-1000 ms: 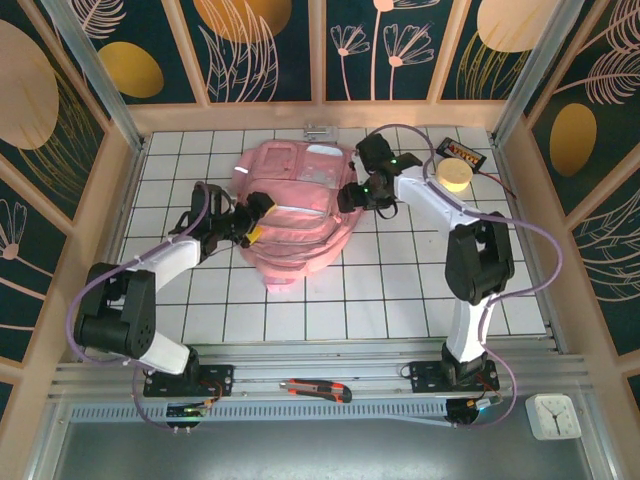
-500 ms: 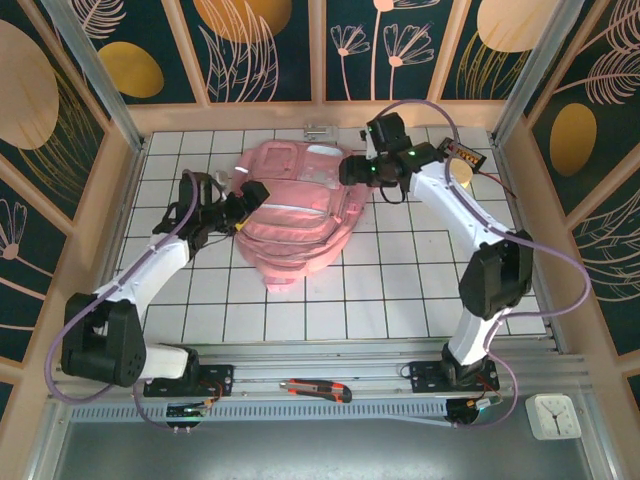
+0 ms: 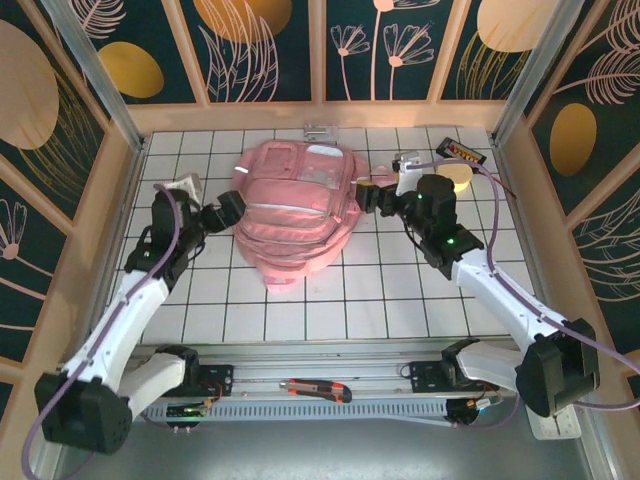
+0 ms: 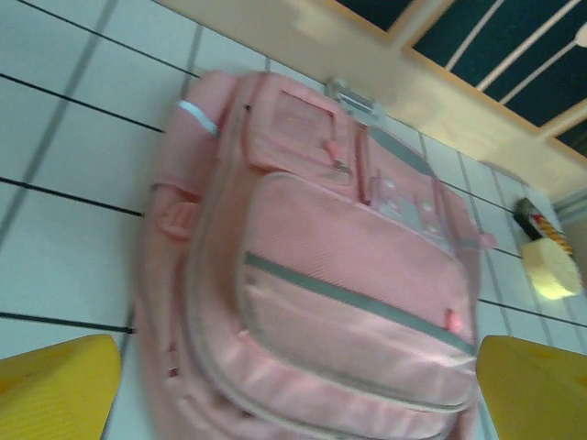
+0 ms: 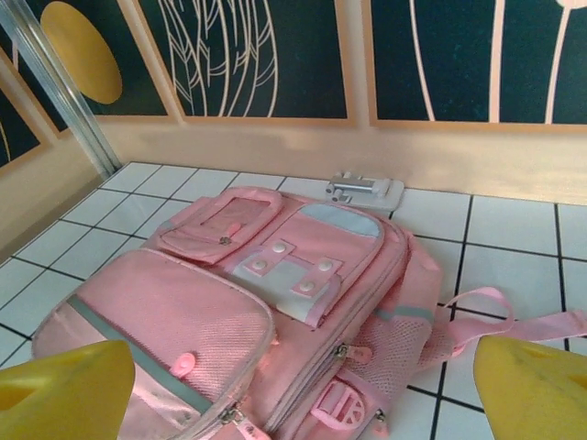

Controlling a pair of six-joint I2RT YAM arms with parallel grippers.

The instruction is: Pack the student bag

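knife [image 3: 315, 389]: red and black cutter, lying on the metal rail up front
clip [image 5: 365, 188]: silver, on the white counter tiles by the far wall
black box [image 3: 465, 152]: far right corner, pale yellow thing [image 4: 553, 269] just beside it

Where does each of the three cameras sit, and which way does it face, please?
Top external: fixed above and behind the robot, looking down on the tiled table; left hand and right hand show, open, flanking the student bag.
Left wrist: on the left wrist, looking along the bag toward the back wall; its yellow fingers fill the bottom corners.
Right wrist: on the right wrist, low, facing the same wall over the bag; its yellow fingers at the bottom corners.
Shared: all three hold the bag.
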